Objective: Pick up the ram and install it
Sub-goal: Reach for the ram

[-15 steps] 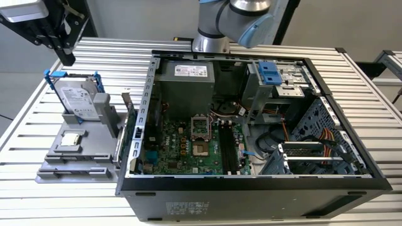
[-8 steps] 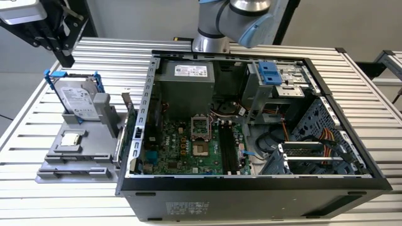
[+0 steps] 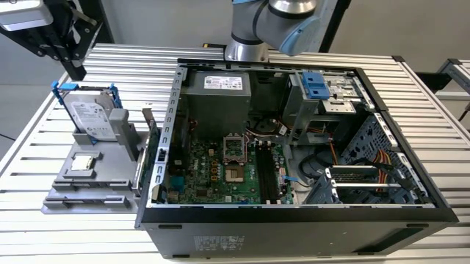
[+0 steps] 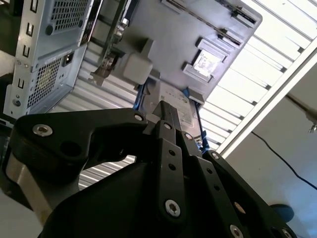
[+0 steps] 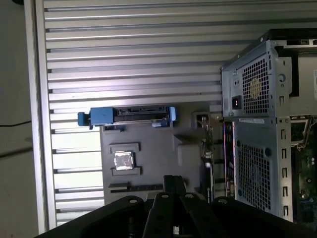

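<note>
Grey holder (image 3: 110,165) at eight o'clock of the case (image 3: 294,215) in the exterior view, ram (image 5: 136,187) seemingly edge-up in its slot. Likely light, stiff, brittle; best pinched mid-length across the faces. Gripper (image 5: 173,182) closed up, empty

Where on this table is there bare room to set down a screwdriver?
Bare table slats lie behind the grey holder toward the far edge, and on the exterior view's right of the computer case. Crowded: the holder's top and inside the case.

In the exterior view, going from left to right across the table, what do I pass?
Hard drive in its blue caddy → expansion card standing just outside the case → motherboard → blue drive-bay latch → orange and yellow cables.
</note>
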`<state>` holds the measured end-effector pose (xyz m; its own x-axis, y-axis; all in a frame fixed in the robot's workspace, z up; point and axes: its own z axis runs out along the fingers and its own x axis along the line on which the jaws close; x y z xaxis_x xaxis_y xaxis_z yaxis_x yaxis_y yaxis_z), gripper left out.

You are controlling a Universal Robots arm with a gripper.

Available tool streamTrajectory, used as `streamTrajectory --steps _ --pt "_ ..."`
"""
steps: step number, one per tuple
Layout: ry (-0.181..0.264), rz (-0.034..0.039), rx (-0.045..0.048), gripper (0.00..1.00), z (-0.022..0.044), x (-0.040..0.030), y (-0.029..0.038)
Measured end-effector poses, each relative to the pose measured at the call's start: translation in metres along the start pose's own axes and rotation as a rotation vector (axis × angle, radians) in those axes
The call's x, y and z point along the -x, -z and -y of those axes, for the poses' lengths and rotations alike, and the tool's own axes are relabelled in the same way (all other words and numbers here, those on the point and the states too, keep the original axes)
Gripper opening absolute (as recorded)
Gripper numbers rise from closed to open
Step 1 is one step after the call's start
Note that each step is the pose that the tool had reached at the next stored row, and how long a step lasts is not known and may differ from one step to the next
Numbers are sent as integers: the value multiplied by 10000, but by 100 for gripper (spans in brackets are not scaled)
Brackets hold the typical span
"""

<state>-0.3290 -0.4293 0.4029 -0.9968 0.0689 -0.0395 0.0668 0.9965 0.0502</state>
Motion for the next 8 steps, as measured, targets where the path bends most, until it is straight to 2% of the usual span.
streamTrajectory --steps 6,8 --pt "2 -3 0 0 63 4 1" --pt "6 -40 -3 0 76 3 1"
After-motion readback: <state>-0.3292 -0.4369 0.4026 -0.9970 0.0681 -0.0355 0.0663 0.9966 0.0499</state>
